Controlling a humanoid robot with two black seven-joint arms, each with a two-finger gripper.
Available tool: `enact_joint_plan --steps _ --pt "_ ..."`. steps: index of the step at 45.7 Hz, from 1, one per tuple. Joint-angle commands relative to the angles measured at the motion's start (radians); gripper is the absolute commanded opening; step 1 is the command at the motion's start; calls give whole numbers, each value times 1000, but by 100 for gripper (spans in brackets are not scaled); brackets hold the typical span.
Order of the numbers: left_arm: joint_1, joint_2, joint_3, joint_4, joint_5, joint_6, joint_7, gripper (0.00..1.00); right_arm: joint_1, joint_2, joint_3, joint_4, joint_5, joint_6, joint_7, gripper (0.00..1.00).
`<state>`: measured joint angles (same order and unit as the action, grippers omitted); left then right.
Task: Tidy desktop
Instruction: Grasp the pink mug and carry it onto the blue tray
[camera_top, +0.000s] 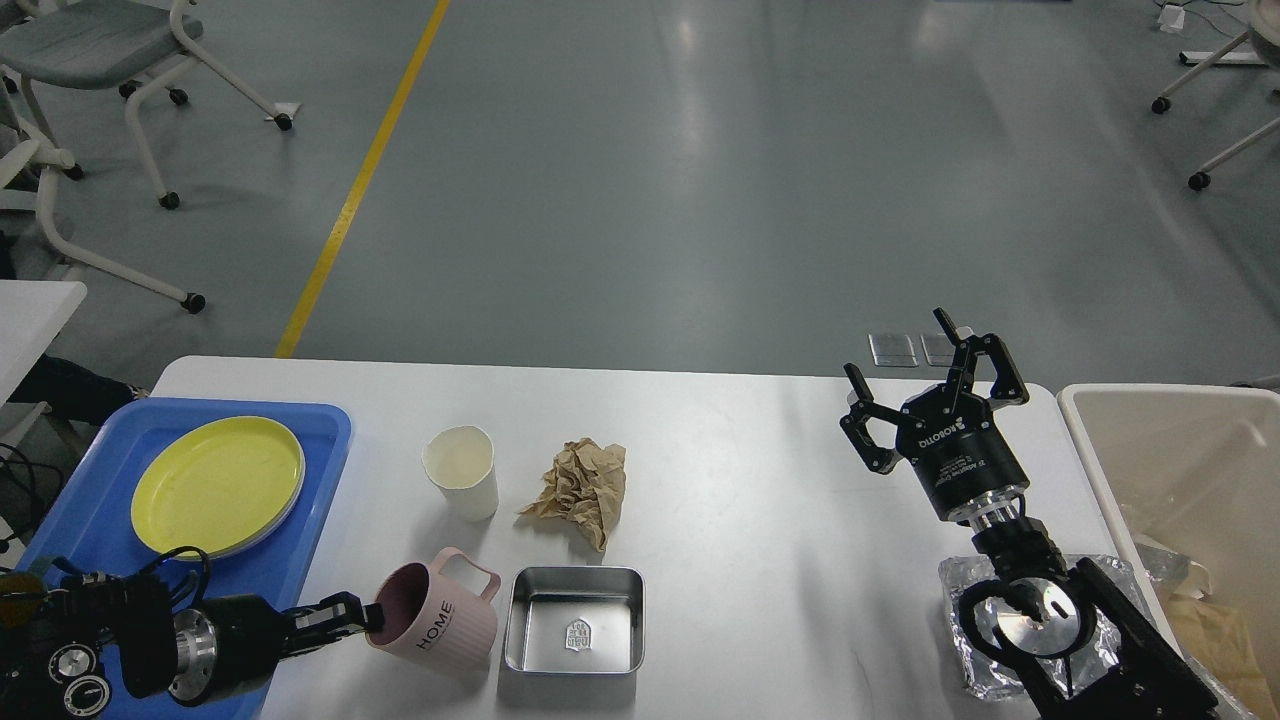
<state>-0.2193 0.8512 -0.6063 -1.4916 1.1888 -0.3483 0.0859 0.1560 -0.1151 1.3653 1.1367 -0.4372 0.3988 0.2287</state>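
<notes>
My left gripper clasped the rim of the pink mug, tilted at seven o'clock on the desktop. My right gripper hung released at three o'clock. Next, I judged, the mug needed lifting toward the blue tray at nine.

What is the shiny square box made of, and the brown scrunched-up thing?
The square box looks like metal, probably stainless steel: silvery, with bright reflections on its walls. The brown scrunched-up thing looks like paper: matte, with sharp creases.
</notes>
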Motion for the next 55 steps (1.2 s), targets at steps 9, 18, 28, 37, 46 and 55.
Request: enact_joint_plan --steps 9,18,28,37,46,55 --pt "-18 62 -4 -36 -3 -21 -43 0 0 2 0 0 0 0 0 100" --pt "-49 133 -6 -88 -6 -29 -45 0 0 2 0 0 0 0 0 100" --pt "-107 308 -30 -133 -21 -116 -57 0 0 12 0 -2 -3 0 0 100" --pt "-107 428 -67 -173 -43 -132 -75 0 2 15 0 -2 -3 0 -2 100" --pt "-107 520 -72 -187 -78 -136 -97 0 2 14 -2 -2 -3 0 -2 100" --pt "-106 568 -69 -185 -90 -132 -106 0 4 14 -2 -2 -3 0 -2 100"
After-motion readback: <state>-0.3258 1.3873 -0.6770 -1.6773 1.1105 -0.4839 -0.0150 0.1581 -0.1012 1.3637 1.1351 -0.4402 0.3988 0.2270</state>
